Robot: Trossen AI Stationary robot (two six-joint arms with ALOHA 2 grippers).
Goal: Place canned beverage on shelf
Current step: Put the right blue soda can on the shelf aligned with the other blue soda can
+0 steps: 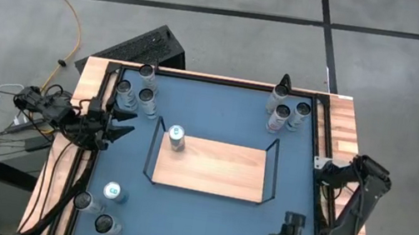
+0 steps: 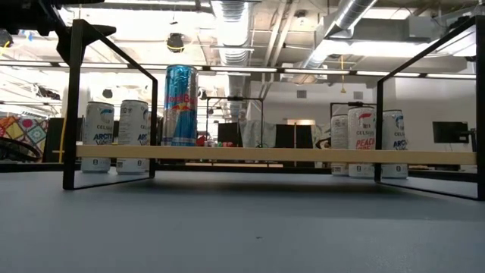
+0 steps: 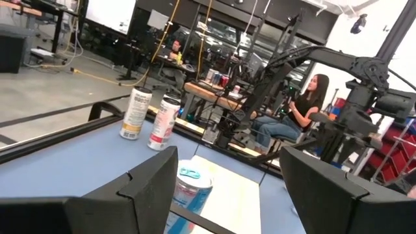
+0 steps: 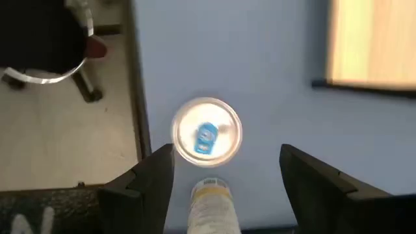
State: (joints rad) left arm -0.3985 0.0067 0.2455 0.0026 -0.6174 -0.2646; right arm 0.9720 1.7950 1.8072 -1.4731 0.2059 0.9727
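Both arms' jaws spread, empty — shelf (image 1: 214,169) holds one upright blue can (image 1: 177,137).

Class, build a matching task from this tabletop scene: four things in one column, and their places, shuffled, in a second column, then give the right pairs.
Things:
1. blue can
2. shelf
3. left gripper
4. right gripper

Places:
A. middle of the blue tabletop
B. above a can by the table's right near corner
C. upright on the shelf's left end
D. at the table's left edge

Pairs: 1-C, 2-A, 3-D, 4-B
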